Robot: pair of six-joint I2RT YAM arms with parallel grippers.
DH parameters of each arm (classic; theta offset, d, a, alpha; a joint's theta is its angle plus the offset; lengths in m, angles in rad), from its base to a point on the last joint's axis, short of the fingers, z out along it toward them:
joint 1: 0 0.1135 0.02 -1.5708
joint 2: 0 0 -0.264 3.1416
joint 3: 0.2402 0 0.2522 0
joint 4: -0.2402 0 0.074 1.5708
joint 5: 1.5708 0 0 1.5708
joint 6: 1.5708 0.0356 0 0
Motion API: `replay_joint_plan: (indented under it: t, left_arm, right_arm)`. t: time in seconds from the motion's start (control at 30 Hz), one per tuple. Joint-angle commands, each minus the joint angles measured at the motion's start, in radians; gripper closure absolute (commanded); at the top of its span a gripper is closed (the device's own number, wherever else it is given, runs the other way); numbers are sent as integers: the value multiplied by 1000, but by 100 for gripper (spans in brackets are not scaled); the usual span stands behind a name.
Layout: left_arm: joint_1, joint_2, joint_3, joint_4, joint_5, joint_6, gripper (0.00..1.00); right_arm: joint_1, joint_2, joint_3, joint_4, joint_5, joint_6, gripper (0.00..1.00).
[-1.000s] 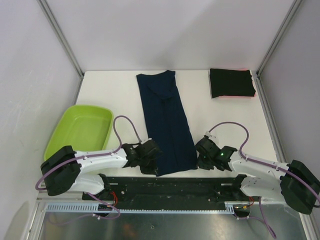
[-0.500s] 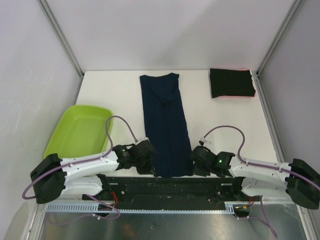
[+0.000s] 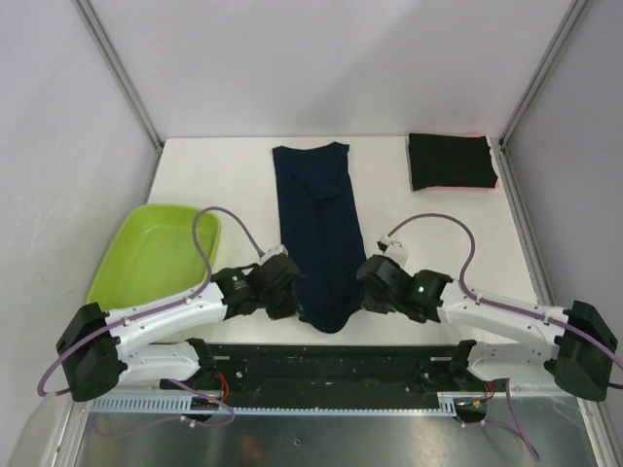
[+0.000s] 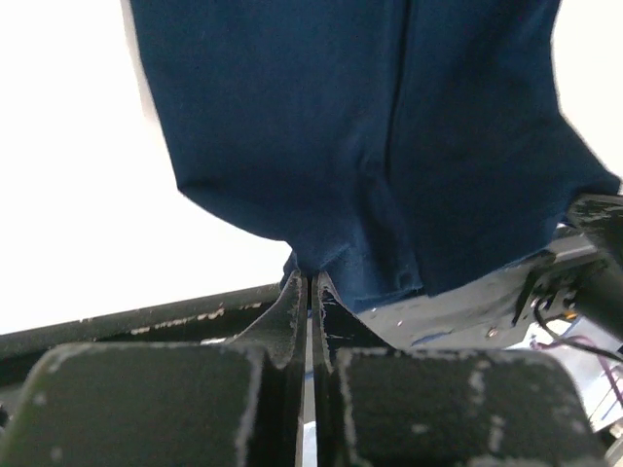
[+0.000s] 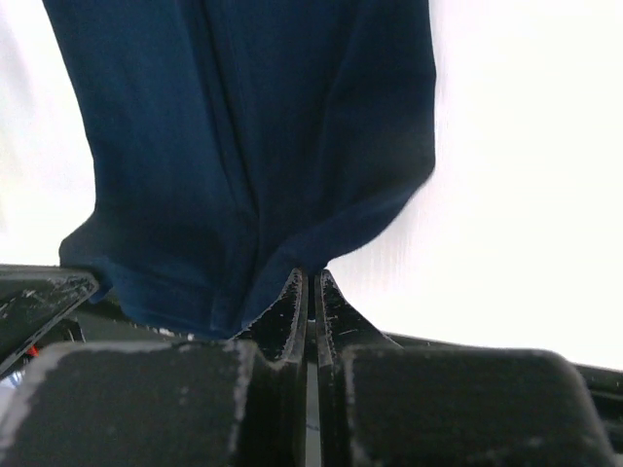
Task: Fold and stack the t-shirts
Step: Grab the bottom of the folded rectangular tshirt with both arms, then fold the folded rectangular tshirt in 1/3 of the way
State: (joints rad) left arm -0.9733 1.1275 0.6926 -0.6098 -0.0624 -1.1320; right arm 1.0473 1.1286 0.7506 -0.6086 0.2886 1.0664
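Where the long dark navy cloth t-shirt (image 3: 322, 233) lies: lengthwise on the white tabletop (image 3: 224, 185), near hem sagging.
Left fingers (image 4: 288, 313): pinching its near left corner.
Right fingers (image 5: 290, 302): pinching its near right corner.
Folded black cloth t-shirt (image 3: 450, 161): far right corner.

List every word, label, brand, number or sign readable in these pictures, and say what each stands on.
There is no readable text in any view.
The navy t-shirt is plain, with no print or tag showing.
The black t-shirt is plain.
The green tub bears no marking.
The left pincer and right pincer show no lettering.
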Motion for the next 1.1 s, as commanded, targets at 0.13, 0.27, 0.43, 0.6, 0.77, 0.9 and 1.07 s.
replay_joint_plan:
  t: [0.13, 0.27, 0.43, 0.6, 0.77, 0.9, 1.07]
  left_arm:
    - [87, 115, 155, 10, -105, 108, 100]
    - [138, 175, 208, 32, -128, 148, 100]
    - [213, 268, 285, 86, -134, 207, 100]
    - [294, 386, 381, 129, -127, 252, 100]
    - [375, 516, 496, 161, -107, 295, 100]
    - [431, 626, 599, 173, -93, 323, 100]
    - [492, 732, 691, 175, -70, 333, 100]
  right_arm:
    - [-108, 153, 134, 144, 50, -150, 100]
    - [-170, 227, 177, 223, 30, -201, 100]
    - [-255, 334, 243, 305, 3, -254, 100]
    - [-332, 463, 319, 389, -35, -301, 100]
    - [-406, 605, 416, 451, -85, -327, 100]
    - [-453, 704, 505, 475, -112, -343, 100]
    - [-499, 810, 622, 460, -138, -354, 100]
